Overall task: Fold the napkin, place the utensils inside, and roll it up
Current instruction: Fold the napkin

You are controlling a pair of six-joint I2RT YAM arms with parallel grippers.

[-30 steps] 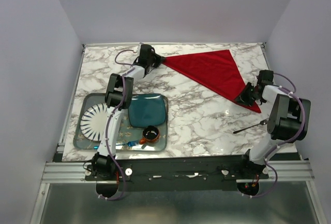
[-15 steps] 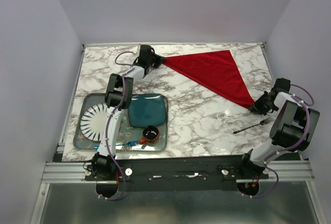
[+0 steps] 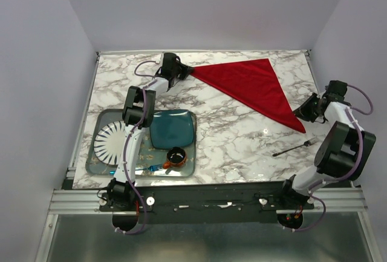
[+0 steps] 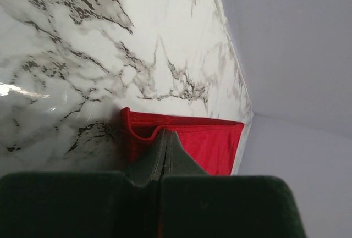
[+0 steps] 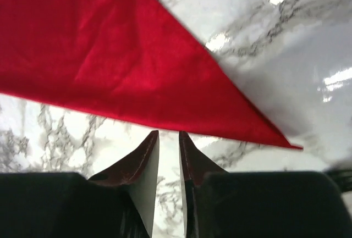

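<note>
The napkin [image 3: 251, 86] is plain bright red, and the table [image 3: 230, 141] is white with grey and black wiggly lines. The left gripper [image 4: 163, 134] is black with red cloth at its tips, and the right gripper [image 5: 168, 135] is dark with red cloth just ahead. The fork [image 3: 294, 147] is dark.

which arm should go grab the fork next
Right. The right tool is empty, jaws slightly apart, just off the napkin at its near corner, and the fork lies over on that side. The left tool is clamped on the napkin's left corner.
</note>
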